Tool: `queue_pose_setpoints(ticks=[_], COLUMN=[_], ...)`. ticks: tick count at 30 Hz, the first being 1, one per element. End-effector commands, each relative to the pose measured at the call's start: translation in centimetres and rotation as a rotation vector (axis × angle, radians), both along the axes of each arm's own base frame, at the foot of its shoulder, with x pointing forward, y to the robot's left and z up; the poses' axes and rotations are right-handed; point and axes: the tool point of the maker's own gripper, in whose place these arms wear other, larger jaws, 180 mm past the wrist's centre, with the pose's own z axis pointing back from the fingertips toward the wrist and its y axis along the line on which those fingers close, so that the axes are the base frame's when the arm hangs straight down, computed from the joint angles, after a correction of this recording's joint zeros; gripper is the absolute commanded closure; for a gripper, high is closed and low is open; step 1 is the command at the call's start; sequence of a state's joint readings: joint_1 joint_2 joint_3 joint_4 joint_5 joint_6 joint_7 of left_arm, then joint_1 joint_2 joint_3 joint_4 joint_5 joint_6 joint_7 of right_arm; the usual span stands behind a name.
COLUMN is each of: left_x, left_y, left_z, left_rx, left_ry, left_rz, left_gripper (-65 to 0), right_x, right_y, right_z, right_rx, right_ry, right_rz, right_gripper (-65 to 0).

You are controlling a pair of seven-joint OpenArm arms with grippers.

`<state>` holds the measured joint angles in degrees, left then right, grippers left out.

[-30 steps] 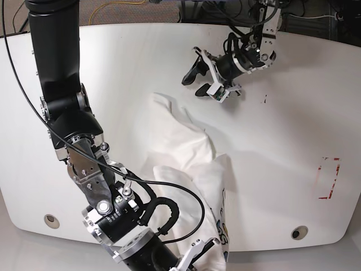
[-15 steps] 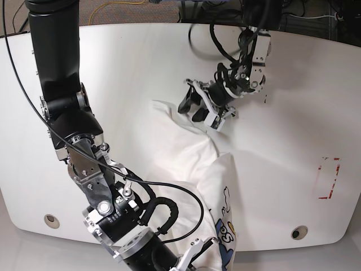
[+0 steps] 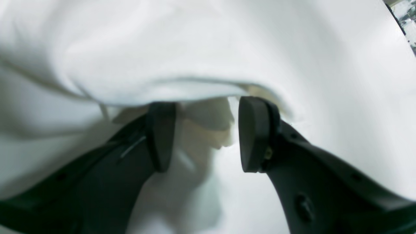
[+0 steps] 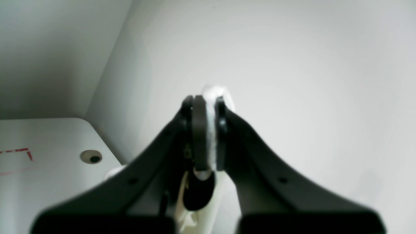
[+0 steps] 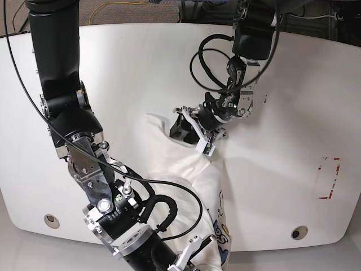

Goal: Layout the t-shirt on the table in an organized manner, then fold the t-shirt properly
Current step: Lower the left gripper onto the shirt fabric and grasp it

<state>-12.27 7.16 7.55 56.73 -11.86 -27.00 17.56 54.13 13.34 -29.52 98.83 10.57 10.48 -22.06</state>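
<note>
The white t-shirt (image 5: 186, 169) lies bunched from the middle of the table (image 5: 293, 130) down to its front edge, where some blue and yellow print (image 5: 221, 231) shows. My left gripper (image 5: 190, 135) is at the shirt's far edge, open. In the left wrist view its fingers (image 3: 161, 136) straddle a fold of the t-shirt (image 3: 162, 65), and some cloth lies between them without being pinched. My right gripper (image 4: 208, 130) is shut on a thin edge of the t-shirt (image 4: 213, 94). In the base view the right gripper (image 5: 190, 261) is at the bottom, by the table's front edge.
A red-and-white tape mark (image 5: 329, 178) sits at the table's right side. Round grommet holes (image 5: 51, 220) (image 5: 299, 232) lie near the front corners. The right arm's bulky links and cables (image 5: 101, 186) stand over the front left. Cables lie beyond the far edge.
The left arm has come down and to the left, from above bare table to the shirt's far edge. The shirt has shifted and more of its print shows at the front.
</note>
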Motion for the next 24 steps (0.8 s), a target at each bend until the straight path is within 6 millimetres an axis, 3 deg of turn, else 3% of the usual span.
queue_pose_setpoints(ticks=[1,5,10,21,24], left_x=[0.1,0.1,0.0,-0.1,0.0], left_y=[-0.7,-0.8,-0.8,0.1,2.5], left_z=[-0.4,-0.9,-1.3,-1.0,-0.5], left_rx=[0.021,0.025,0.02,0.016,0.035], left_ry=[0.027,0.045,0.048,0.026,-0.006], left_rz=[-0.025,-0.03,-0.022,-0.002,0.037], left_gripper=[-29.2,-21.7,-0.3,0.0,0.0], right_x=[-0.6,-0.6,-0.6,-0.5,-0.5], right_y=[-0.5,-0.5,-0.5,-0.6,-0.6], right_z=[2.4,2.2,2.1,1.3,0.7], right_rx=[0.036,0.037,0.037,0.04,0.039], right_ry=[-0.068,-0.063,-0.062,-0.042,-0.031], right_rz=[0.001,0.001,0.001,-0.001,-0.001], right_gripper=[0.0,0.0,0.0,0.0,0.0])
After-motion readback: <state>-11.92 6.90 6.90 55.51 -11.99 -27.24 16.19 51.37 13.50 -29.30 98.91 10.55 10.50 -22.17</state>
